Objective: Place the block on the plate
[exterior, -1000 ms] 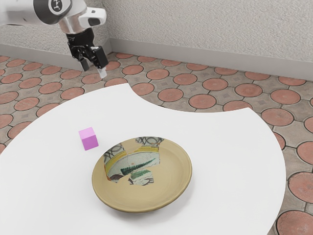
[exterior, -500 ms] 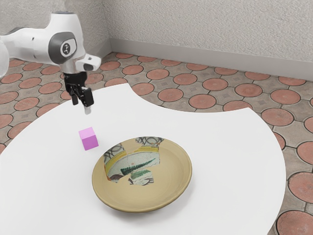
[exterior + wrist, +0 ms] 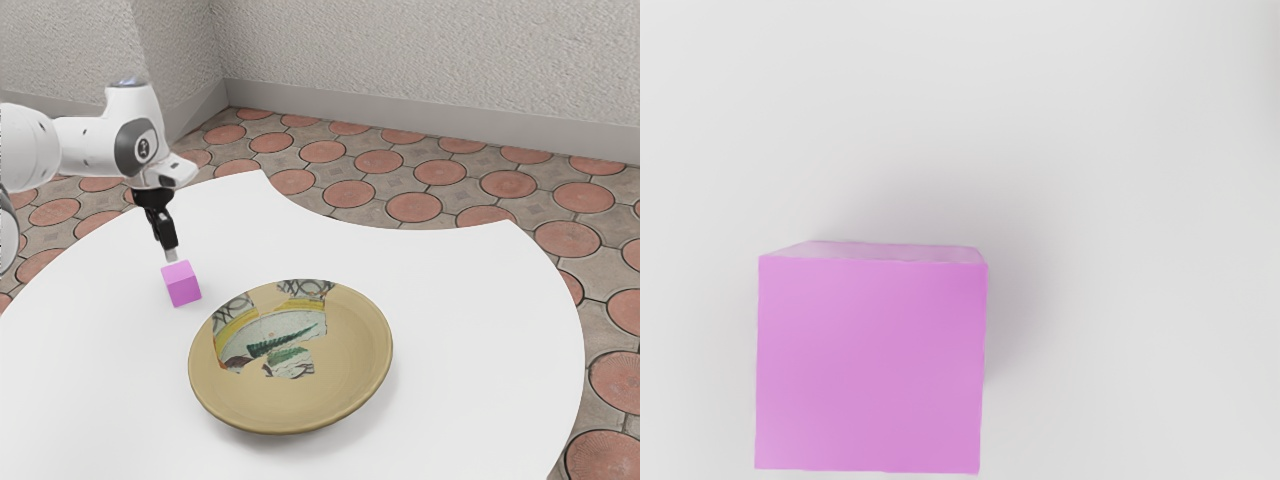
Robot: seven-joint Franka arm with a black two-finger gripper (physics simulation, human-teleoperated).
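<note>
My gripper is low over the white table, its lower end just behind and above the block in the exterior view. The small pink-purple block rests on the tabletop, apart from the plate. In the wrist view the block appears large and close under my hand, its top face toward the camera. The tan plate, with a patchy painted pattern of green, yellow and grey, lies toward the exterior view's right from the block.
The white table has a curved edge with a concave cut-out on its far side. Beyond it are a floor of round red tiles and pale textured walls.
My hand has come down over the table toward the block and turned on the way. The block and the plate stand where they were.
</note>
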